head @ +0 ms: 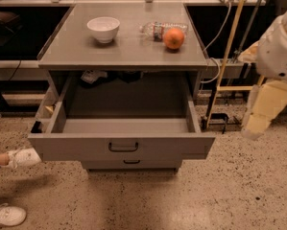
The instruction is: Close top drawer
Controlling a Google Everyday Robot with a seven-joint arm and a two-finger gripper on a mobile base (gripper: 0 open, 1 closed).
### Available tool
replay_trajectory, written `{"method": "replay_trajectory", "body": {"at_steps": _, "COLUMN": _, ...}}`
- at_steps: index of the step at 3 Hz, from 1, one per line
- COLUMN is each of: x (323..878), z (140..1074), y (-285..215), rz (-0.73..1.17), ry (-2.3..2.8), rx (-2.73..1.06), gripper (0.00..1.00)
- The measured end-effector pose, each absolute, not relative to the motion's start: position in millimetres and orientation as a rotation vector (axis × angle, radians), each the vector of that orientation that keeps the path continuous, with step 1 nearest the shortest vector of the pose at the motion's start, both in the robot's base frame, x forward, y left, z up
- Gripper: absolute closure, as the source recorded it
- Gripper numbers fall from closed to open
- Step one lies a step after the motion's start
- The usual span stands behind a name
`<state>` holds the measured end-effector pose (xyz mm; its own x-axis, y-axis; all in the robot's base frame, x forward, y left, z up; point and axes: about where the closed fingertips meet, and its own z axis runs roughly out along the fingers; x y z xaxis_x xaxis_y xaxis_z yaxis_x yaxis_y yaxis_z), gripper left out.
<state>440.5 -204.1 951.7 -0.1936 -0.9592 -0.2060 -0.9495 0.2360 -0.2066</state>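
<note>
The top drawer (76,147) of the grey cabinet is pulled far out toward me. Its deep grey box has a few white and black things at the back. Its flat front panel has a small black pull handle (123,147) at the centre. Below it shows a narrower grey drawer front (152,165) with the same handle, pushed in. My arm hangs at the right edge of the view, a white joint above a cream link. My gripper (252,128) is at its lower end, to the right of the drawer's front corner and apart from it.
On the cabinet top (71,51) stand a white bowl (103,28), an orange (173,38) and a lying plastic bottle (155,29). A person's white shoes (20,157) (6,215) are on the speckled floor at the left. A yellow pole (229,56) and cables stand right of the cabinet.
</note>
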Motion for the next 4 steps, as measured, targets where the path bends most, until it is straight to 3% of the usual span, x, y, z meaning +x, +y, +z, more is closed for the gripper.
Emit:
{"method": "replay_trajectory", "body": {"at_steps": 3, "x": 406.3, "z": 697.6, "y": -126.5, "rz": 0.657, "ry": 2.208, "rx": -1.855, "gripper": 0.0}}
{"method": "replay_trajectory", "body": {"at_steps": 4, "x": 408.9, "z": 653.4, "y": -113.0, "rz": 0.729, "ry": 2.244, "rx": -1.806, "gripper": 0.0}}
